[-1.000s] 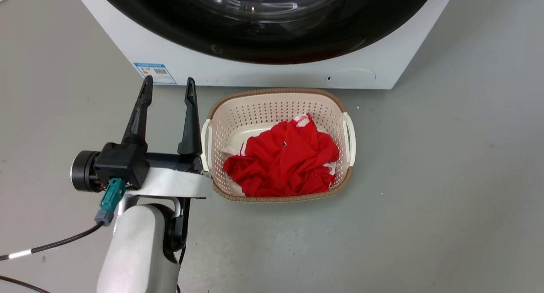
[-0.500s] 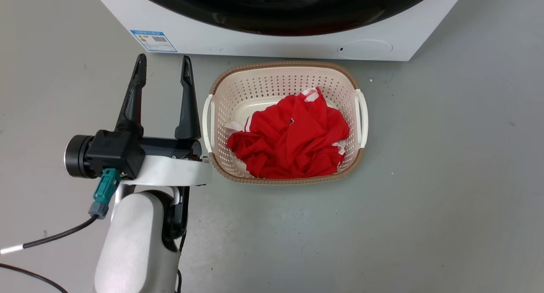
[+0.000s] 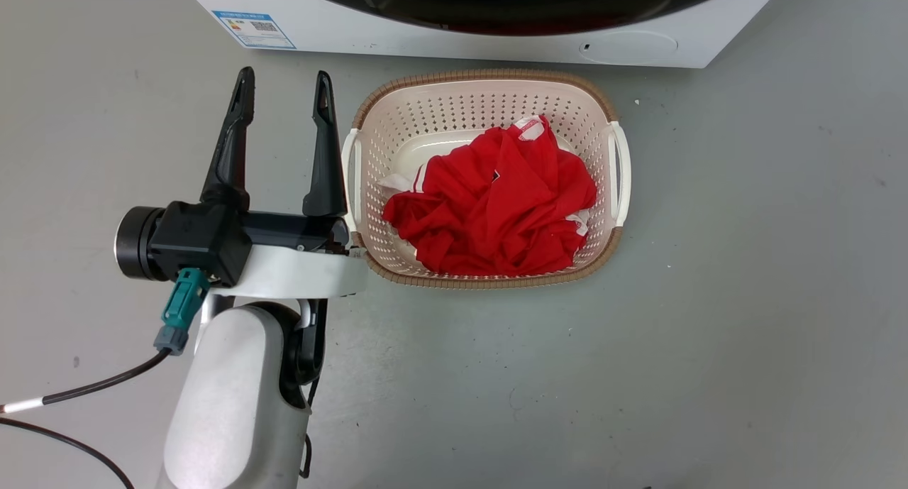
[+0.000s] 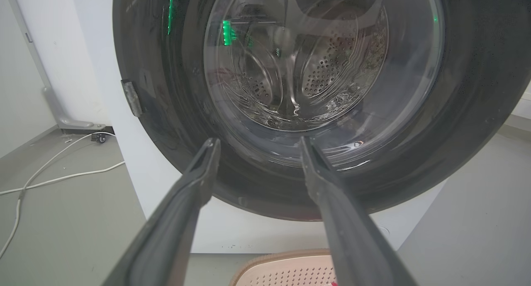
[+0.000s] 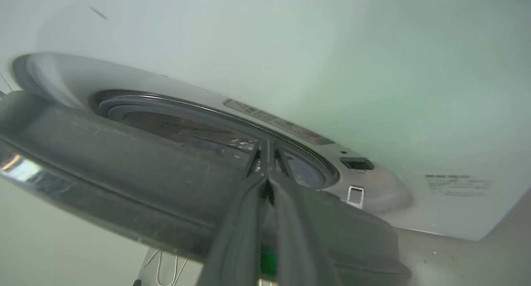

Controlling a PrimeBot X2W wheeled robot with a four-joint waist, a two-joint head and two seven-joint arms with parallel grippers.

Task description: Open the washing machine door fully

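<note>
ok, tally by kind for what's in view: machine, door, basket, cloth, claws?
washing machine: 1
washing machine door: 1
basket: 1
red cloth heap: 1
claws: 2 (left claw, right claw)
Total: 6

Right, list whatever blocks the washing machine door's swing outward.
The open left claw hovers before the washing machine door, likely in its swing. The laundry basket sits lower, seemingly beneath the door's edge.
</note>
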